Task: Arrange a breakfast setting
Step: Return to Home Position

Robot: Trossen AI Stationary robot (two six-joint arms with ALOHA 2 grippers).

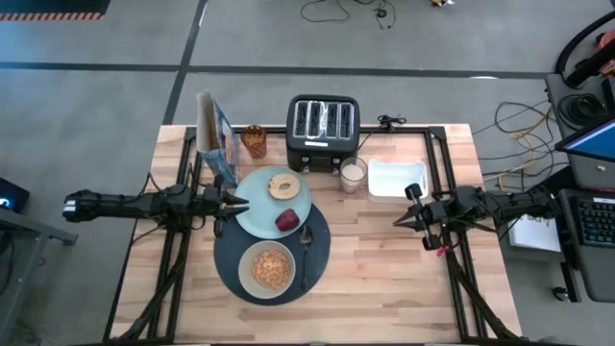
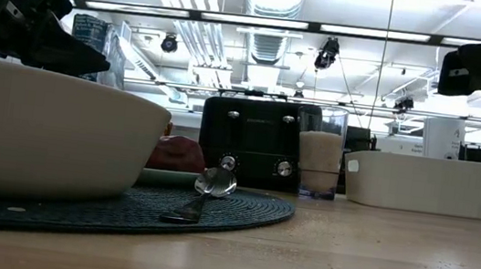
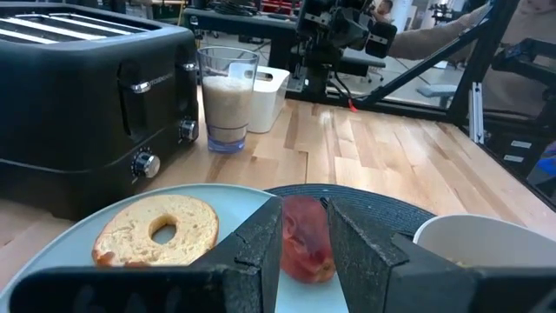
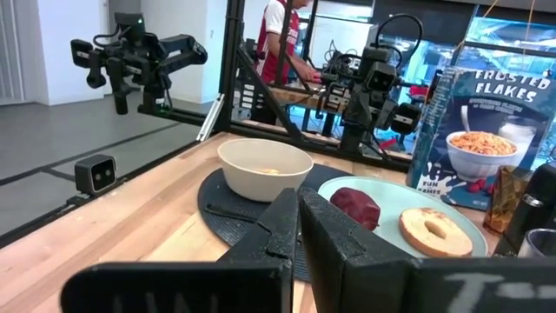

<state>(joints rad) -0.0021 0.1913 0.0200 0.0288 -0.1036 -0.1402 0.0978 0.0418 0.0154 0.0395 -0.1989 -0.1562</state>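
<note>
Pale wooden tabletop [image 1: 384, 279] carried a setting that looked finished to us. The left jaws were slightly parted and held nothing. They hung just over the rim of the mint plate [image 1: 252, 213], on the side nearest their own arm, and the dark-red fruit [image 3: 306, 239] showed through the gap. The cereal box [image 1: 213, 135] stood close beside them. We judged this the likeliest trouble: a pull-back that dipped or swung wide could clip the plate and shift the bagel [image 1: 275, 188], or tip the box.

The right jaws were closed or very nearly so, and empty. They sat above bare wood, well right of the blue placemat [image 1: 228, 255] and near the white tray [image 1: 373, 179]. A careless sweep there might shove the tray into the milk glass [image 1: 353, 176], which stood just beside it and the toaster [image 1: 324, 130].

The beige bowl [image 1: 241, 268] and the spoon [image 1: 306, 252] to its right lay on the placemat, farther from either risk. Both arms, left arm [image 1: 125, 205] and right arm [image 1: 500, 205], reached in nearly level from opposite sides, wrists pointing at each other.
</note>
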